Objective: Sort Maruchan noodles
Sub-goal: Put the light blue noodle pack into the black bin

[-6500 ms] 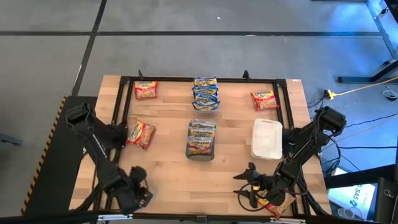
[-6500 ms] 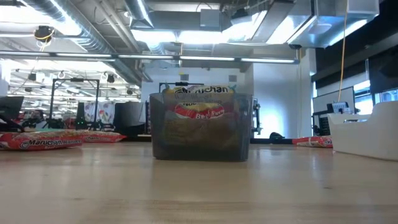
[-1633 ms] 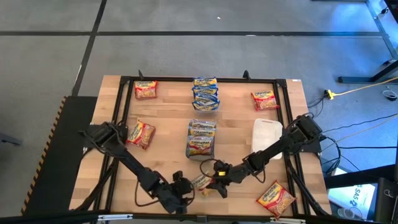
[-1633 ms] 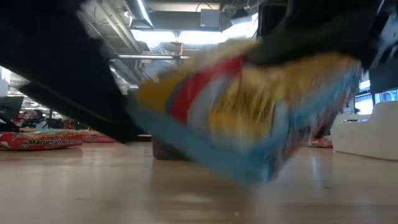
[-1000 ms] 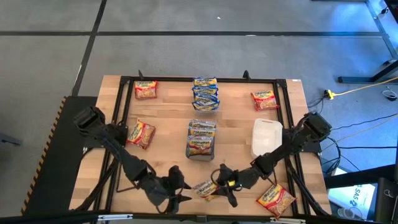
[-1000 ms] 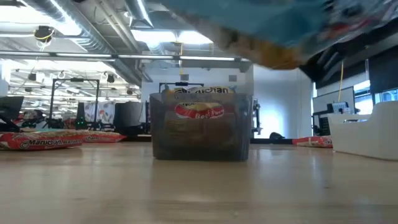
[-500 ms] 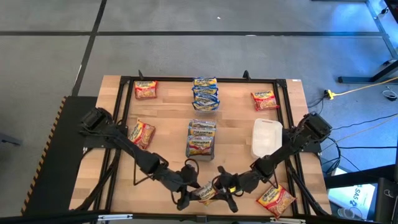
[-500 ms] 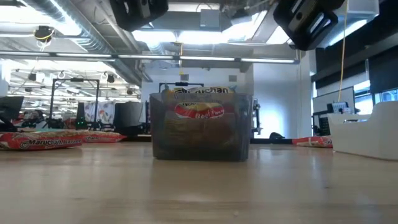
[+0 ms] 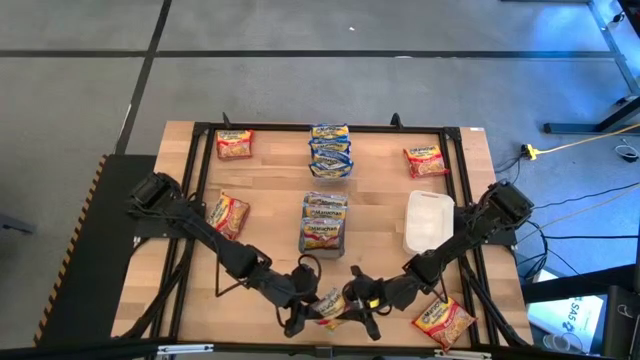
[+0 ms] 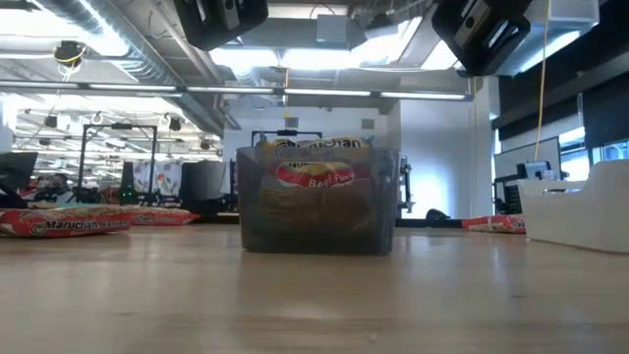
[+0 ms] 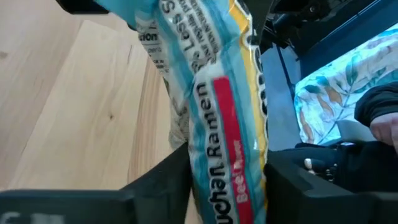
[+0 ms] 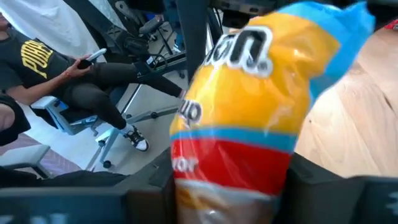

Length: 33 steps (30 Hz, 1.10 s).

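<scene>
Both hands meet over the counter's (image 9: 260, 200) near edge: left hand (image 9: 312, 310) and right hand (image 9: 350, 303) both clamp the same noodle packet (image 11: 217, 118), blue-edged, reading "Ramen" and "Beef". Behind, a mesh basket (image 10: 316, 211) holds "Maruchan" packets (image 10: 319, 175).

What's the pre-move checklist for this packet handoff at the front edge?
1. Packet between both claws: ok, left claw and right claw meet on it.
2. Left claw fingers around packet: ok, it sits between them.
3. Right claw grip firm: cannot tell.
4. Packet off the table: ok, absent from the low view.
5. Mesh basket room: cannot tell, packets already inside.
6. Person seated beyond the table: ok, apart.
</scene>
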Tool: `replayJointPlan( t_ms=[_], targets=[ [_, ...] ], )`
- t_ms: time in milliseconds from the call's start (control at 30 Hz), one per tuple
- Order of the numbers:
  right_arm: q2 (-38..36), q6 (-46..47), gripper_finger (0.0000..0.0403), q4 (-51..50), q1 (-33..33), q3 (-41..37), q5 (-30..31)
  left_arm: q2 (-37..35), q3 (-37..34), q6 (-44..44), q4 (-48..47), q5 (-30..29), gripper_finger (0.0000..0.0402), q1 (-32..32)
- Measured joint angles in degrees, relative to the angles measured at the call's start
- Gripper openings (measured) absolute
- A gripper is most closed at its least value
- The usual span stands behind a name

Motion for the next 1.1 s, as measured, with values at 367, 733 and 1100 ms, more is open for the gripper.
replayJointPlan(
  t_ms=[367, 733, 1100],
  targets=[
    [-3.4, -3.1, 0.0244, -5.5, -0.1, 0.0, -5.7, -0.2, 0.0, 1.2, -0.2, 0.5, 0.0113, 0.1],
    [-15.0, 1.5, 0.0244, -31.3, 0.9, 0.1, -11.1, -6.6, 0.1, 5.0, -6.6, -0.3, 0.0113, -0.3],
    [-18.4, 1.9, 0.0245, -38.0, 2.3, 0.0, -9.8, -12.6, -0.1, 4.9, -21.8, -4.6, 0.0113, 1.2]
  ],
)
